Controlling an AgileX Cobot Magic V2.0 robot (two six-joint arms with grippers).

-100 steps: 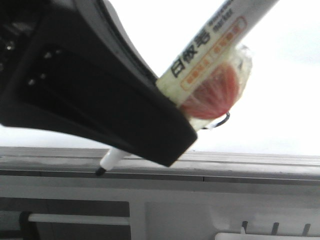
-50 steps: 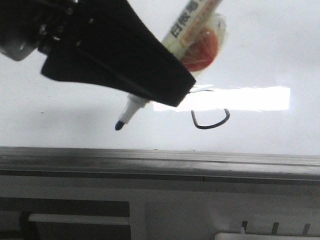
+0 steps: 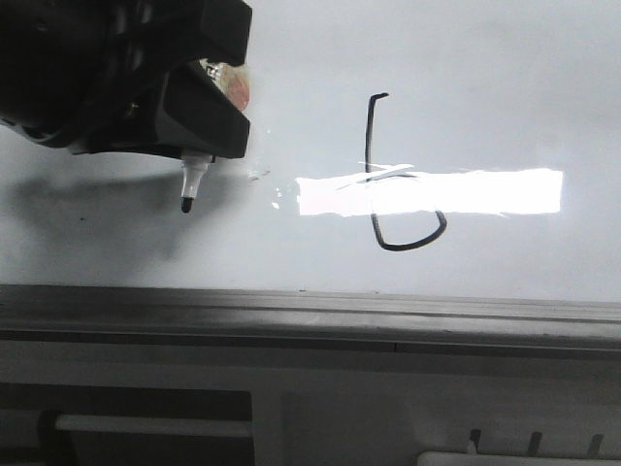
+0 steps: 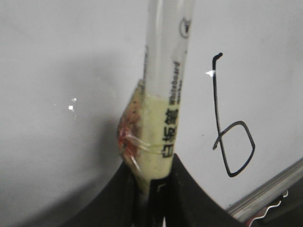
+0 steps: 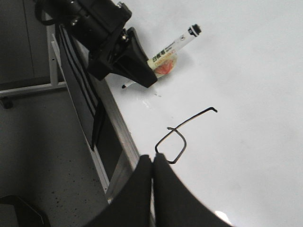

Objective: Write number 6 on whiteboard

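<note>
The number 6, a thin black line figure, is drawn on the whiteboard; a bright glare bar hides its middle. It also shows in the left wrist view and the right wrist view. My left gripper is shut on a whiteboard marker wrapped in tape with a red patch. The marker's black tip points down, left of the 6, with its shadow on the board. My right gripper is shut and empty, held back from the board.
A grey metal rail runs along the whiteboard's bottom edge. Below it are white frame bars and dark panels. In the right wrist view a speckled grey floor lies beyond the board's edge.
My left gripper with the marker has moved up and left, away from the 6. The whole figure, hidden before by the gripper, now shows.
</note>
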